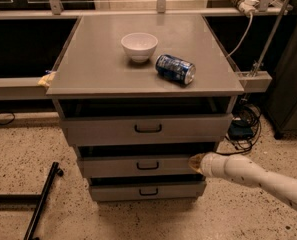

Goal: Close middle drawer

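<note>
End effector (193,163) at middle drawer (115,167) front; bowl (139,46), can (175,69) atop cabinet (98,71).

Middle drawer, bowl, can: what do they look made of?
The middle drawer is likely painted sheet metal: flat, even matte grey front. The bowl is glossy white, ceramic or plastic; can't tell which. The can looks like thin metal, with a shiny blue printed skin. The gripper sits at the drawer front's right end.

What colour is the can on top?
The can is blue, in the camera view; the gripper is at the middle drawer's right end.
</note>
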Robot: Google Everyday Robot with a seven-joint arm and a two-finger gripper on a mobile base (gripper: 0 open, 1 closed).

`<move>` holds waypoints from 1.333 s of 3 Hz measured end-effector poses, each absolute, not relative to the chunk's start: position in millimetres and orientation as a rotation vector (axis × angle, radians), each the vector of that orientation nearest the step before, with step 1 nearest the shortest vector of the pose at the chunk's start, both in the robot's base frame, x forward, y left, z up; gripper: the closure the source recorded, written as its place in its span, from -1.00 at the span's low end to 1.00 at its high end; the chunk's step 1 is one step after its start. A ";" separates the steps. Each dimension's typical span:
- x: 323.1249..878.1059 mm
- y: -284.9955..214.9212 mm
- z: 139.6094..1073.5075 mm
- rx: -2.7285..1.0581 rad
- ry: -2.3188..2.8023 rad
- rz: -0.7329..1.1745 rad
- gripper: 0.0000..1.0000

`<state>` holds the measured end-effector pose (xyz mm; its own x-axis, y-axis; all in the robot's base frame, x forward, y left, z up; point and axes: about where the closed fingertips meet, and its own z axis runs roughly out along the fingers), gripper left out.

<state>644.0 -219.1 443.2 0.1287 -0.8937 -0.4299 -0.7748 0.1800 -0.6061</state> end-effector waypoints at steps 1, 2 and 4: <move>646.5 -218.3 443.3 -1.612 1.658 -0.190 1.00; 614.7 -211.6 460.9 -1.644 1.627 -0.120 1.00; 548.2 -210.1 501.7 -1.714 1.614 -0.016 0.60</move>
